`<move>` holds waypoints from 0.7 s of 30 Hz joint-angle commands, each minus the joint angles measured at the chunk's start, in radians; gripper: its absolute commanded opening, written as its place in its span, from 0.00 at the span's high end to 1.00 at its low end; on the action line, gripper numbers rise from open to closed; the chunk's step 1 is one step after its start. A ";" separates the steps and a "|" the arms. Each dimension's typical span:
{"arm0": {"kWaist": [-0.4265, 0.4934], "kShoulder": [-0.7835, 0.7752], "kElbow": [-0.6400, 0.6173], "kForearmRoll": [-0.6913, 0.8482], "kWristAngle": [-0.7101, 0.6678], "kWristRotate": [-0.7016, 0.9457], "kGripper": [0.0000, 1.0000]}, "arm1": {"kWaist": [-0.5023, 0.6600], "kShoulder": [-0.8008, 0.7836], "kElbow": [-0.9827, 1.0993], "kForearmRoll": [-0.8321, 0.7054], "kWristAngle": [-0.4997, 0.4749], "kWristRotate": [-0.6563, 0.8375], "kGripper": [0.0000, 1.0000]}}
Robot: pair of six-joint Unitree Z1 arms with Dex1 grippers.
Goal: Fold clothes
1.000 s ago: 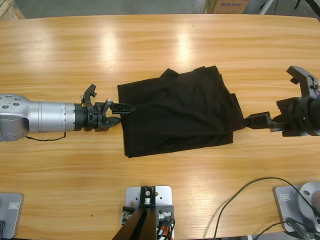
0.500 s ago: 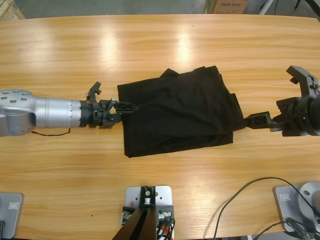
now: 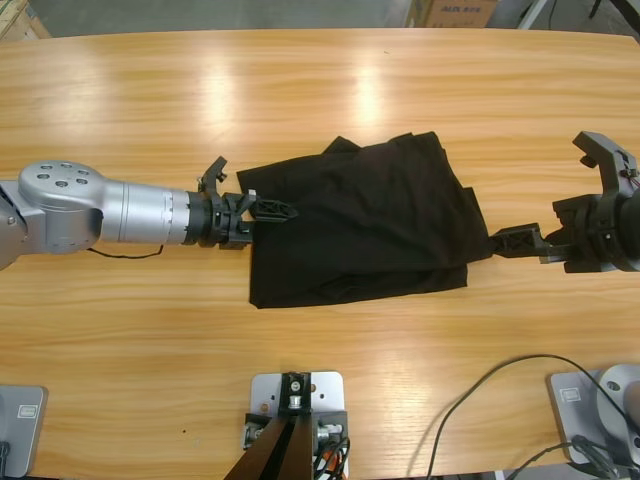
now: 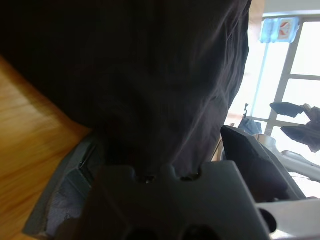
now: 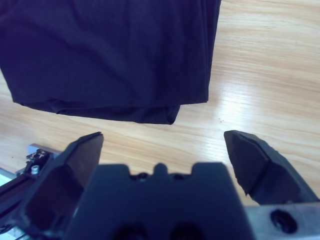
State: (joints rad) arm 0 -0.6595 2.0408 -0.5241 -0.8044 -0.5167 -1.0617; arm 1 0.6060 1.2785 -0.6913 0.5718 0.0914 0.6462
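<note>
Nothing readable is showing here: blue lettering is sitting on a cardboard box (image 3: 455,12) past the counter's far edge, too small to make out, and no other print is readable.

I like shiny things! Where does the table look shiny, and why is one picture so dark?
High view: pale glare patches sit on the wooden table above the black shirt. Left wrist view: the shirt fills much of the picture, so it is dark, while a window glows at the right. Right wrist view: a bright streak crosses the wood.
</note>
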 commanded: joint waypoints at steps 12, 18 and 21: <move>-0.020 0.061 -0.117 0.171 0.017 0.028 0.08 | 0.008 -0.009 -0.001 0.000 -0.013 -0.011 0.00; -0.031 0.077 -0.113 0.171 0.010 0.059 0.42 | 0.009 -0.004 -0.001 -0.004 -0.013 -0.011 0.00; -0.035 0.079 -0.135 0.203 0.013 0.112 0.93 | 0.008 -0.004 -0.001 -0.004 -0.012 -0.010 0.00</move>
State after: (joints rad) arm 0 -0.6729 2.0393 -0.6412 -0.6600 -0.5156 -1.0341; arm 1 0.6061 1.2784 -0.6913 0.5714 0.0912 0.6462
